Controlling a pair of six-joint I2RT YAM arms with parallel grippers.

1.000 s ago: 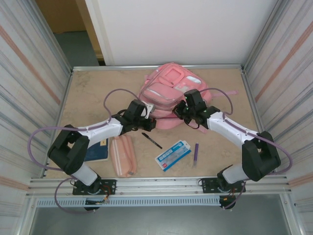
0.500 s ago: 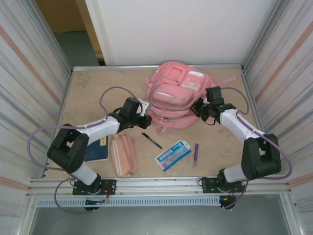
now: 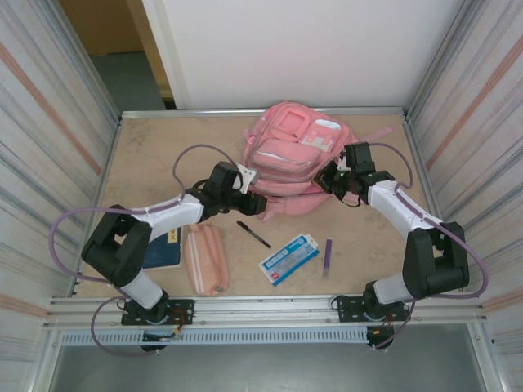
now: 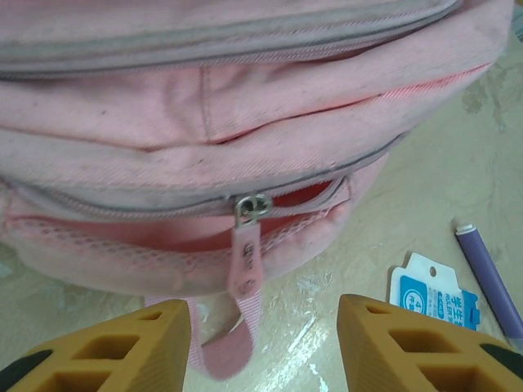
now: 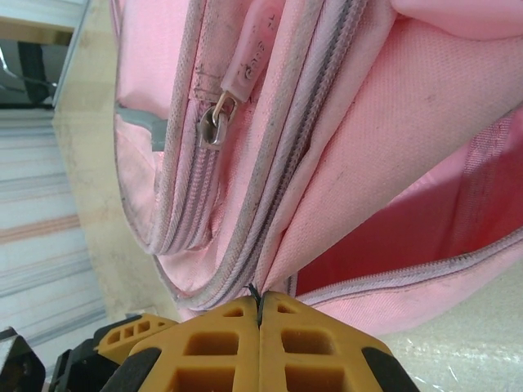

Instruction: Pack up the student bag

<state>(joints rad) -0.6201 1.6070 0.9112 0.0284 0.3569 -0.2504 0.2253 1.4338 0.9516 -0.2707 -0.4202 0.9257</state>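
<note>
The student bag [image 3: 290, 155] is seen lying at the 12 o'clock end of the surface [image 3: 163, 155], with its front pockets turned upward and its lower edge facing 6 o'clock. At its 3 o'clock side, the right claw [image 3: 329, 176] is clenched on the bag's zip edge. In the right wrist view its two fingers [image 5: 212, 351] are pressed together where the zip lines meet, and the red-pink inside of an opened pocket is shown just beside them. At the bag's 7 o'clock corner, the left claw [image 3: 250, 199] is held released. Its fingers [image 4: 106, 343] are spread apart, and a pink zip pull [image 4: 245, 257] hangs beyond the gap, untouched. Toward 6 o'clock from the bag, a black pen [image 3: 254, 234], a blue-and-white card [image 3: 288, 258] and a purple pen [image 3: 327, 254] are laid on the surface. A salmon pencil case [image 3: 204, 259] and a dark blue booklet [image 3: 162, 251] are found toward 8 o'clock.
</note>
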